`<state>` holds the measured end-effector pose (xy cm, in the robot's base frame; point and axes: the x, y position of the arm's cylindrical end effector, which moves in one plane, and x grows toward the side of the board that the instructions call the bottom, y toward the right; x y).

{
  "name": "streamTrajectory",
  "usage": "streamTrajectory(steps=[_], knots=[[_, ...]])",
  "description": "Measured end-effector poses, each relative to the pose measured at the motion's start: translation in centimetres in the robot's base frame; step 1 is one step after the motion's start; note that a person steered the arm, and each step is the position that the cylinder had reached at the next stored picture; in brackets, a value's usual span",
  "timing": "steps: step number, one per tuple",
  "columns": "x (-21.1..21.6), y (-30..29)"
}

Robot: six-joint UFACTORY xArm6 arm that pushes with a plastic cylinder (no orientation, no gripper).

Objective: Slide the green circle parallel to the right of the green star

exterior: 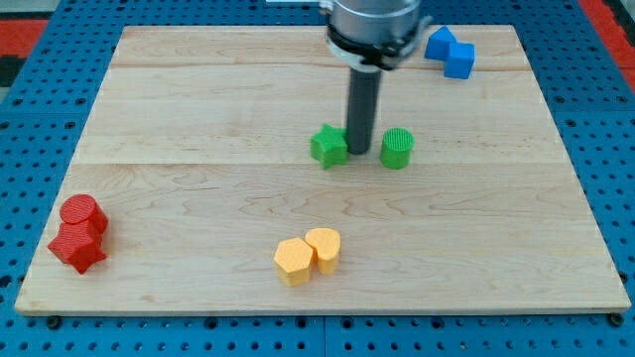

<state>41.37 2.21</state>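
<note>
Near edge: two yellow blocks (308,255) touching, bottom centre. Red blocks (79,232) stacked close at bottom left. Mid-board: green star (328,146), my tip (359,151) just beside its right, green circle (396,149) just right of the tip, level with the star. Far right: blue blocks (449,51). No pincer on this rod, so no open/closed state to tell. Wooden board (198,109).

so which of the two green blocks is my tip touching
The green star-shaped block: my tip sits against its right edge, on the view's right. The green round block stands apart, a small gap further right.
</note>
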Motion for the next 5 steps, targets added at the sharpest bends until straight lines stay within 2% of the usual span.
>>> streamTrajectory(steps=[1, 3, 4, 5], knots=[[0.7, -5.6], [5.5, 2.1], [2.6, 8.6], [2.5, 10.1]])
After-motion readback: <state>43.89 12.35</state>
